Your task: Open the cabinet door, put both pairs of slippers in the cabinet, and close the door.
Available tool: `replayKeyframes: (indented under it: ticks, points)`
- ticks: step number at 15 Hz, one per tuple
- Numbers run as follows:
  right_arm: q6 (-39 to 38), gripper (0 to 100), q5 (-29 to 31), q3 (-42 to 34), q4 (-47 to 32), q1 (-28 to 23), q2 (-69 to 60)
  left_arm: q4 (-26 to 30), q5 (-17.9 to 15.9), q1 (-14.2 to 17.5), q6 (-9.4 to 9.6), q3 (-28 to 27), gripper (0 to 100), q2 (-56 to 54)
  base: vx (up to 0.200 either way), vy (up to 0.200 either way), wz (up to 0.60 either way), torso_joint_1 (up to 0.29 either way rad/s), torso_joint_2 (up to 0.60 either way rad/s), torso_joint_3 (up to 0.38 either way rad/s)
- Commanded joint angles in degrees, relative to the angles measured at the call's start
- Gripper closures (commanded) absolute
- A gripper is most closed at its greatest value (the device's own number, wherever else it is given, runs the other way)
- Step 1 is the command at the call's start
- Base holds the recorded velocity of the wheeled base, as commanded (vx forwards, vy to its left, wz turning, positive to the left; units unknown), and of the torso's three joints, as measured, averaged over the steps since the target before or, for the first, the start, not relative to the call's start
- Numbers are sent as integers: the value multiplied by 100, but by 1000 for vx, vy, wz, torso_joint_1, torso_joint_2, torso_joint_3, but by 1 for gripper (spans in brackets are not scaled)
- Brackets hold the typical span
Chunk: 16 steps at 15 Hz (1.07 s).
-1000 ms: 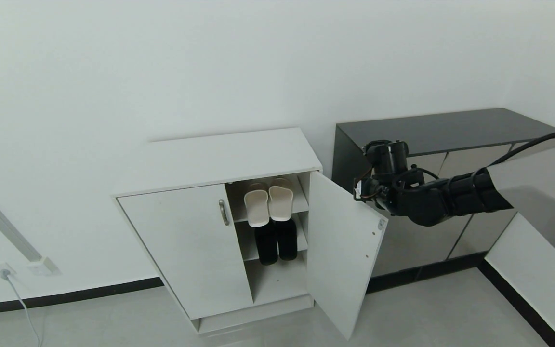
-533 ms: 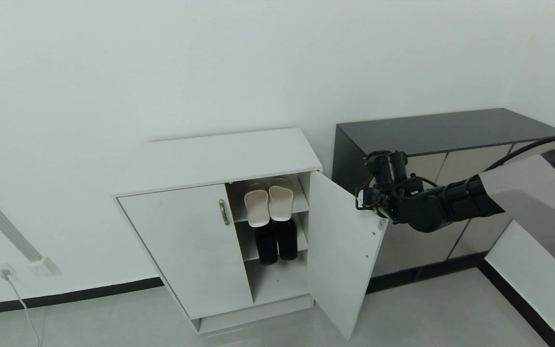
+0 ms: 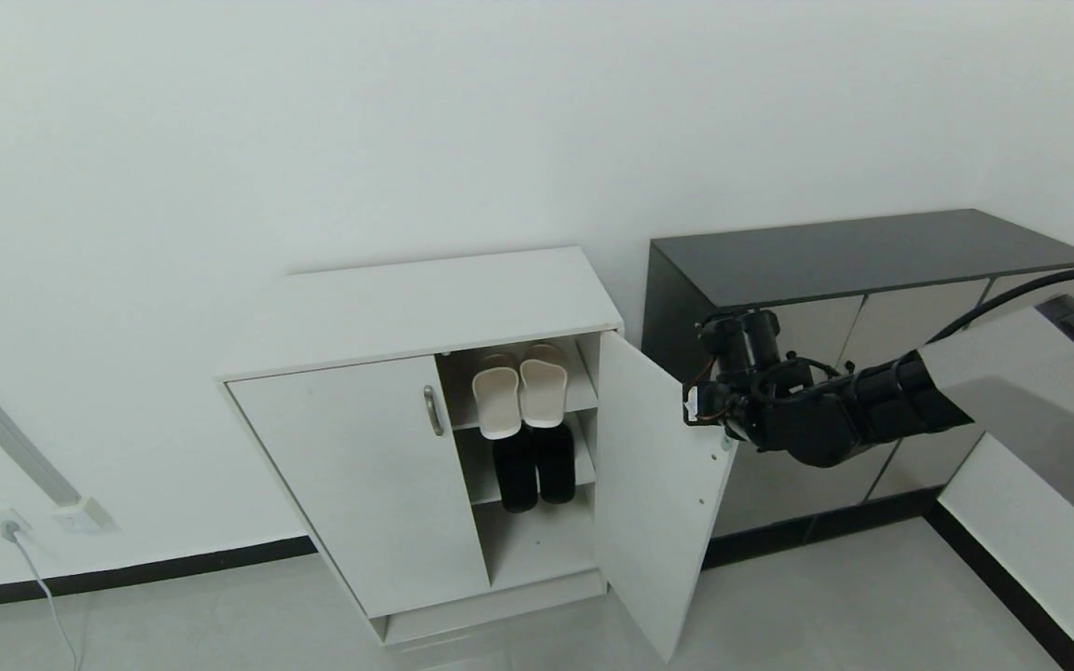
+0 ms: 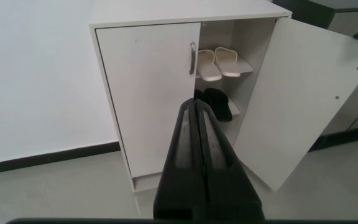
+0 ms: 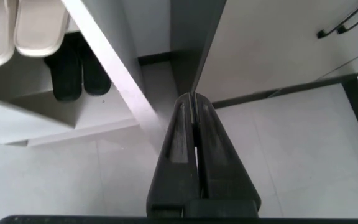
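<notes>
The left pincer [image 4: 194, 106], fingers pressed together, hangs before the white cabinet [image 3: 425, 303]. The right pincer [image 3: 695, 406], likewise closed and empty, sits at the outer edge of the open door [image 3: 658, 485]. Inside, beige slippers [image 3: 519, 396] rest on the shelf above black slippers [image 3: 528, 475].

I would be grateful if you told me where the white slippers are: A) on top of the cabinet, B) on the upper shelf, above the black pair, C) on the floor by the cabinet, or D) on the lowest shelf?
B: the white slippers lie on the upper shelf, and the black slippers sit one shelf below them.
</notes>
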<state>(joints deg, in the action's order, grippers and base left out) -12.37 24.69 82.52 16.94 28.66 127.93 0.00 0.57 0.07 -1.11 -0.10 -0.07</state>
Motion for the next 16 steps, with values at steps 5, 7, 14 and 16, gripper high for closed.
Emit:
replayKeyframes:
  ticks: [5, 7, 14, 16]
  points:
    - [-239, 100, -8, -324, -25, 808, -312, 0, 4, 1, -3, 1, 100, 7, 0, 0, 0, 0, 0, 0]
    - [-257, 100, -16, -324, -25, 913, -330, 0, 4, 1, -3, 1, 100, 7, 0, 0, 0, 0, 0, 0]
    - [-424, 100, -148, -904, 274, 1414, -989, 0, 4, 1, -3, 1, 100, 7, 0, 0, 0, 0, 0, 0]
    - [-266, 100, -148, -1203, 371, 1405, -1235, 0, 4, 1, -3, 1, 100, 7, 0, 0, 0, 0, 0, 0]
